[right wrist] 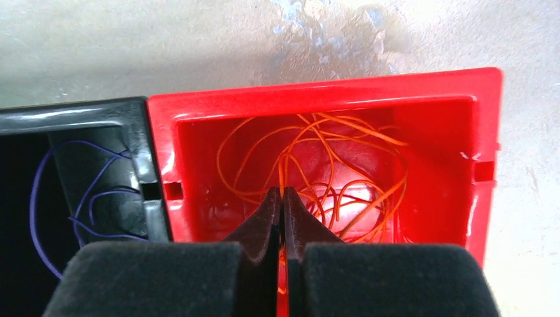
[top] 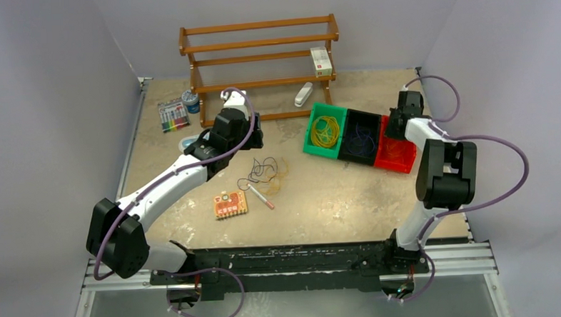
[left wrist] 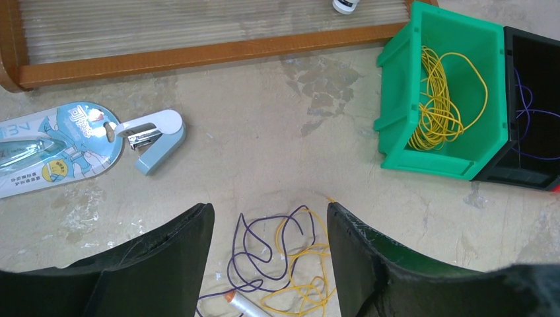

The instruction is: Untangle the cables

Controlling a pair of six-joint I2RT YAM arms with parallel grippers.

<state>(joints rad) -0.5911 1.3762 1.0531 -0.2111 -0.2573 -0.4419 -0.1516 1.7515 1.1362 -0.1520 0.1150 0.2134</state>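
Thin purple-and-yellow wire tangle (left wrist: pixel 277 259) flanked by empty, parted left gripper (left wrist: pixel 269 210), right gripper (right wrist: pixel 282 193) pressed shut over orange wire coils (right wrist: pixel 317 165) in glossy red plastic bin (right wrist: pixel 323 89)

Table (left wrist: pixel 277 119): stained beige.
Cables (left wrist: pixel 277 254): between my left claw's (left wrist: pixel 269 211) fingers (left wrist: pixel 172 257).
Stapler (left wrist: pixel 158 135): left.
Green bin (left wrist: pixel 399 99): right, ahead.

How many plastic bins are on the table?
3, side by side right of centre: a green bin with yellow wire, a black bin with purple wire, a red bin with orange wire. None looks hidden.
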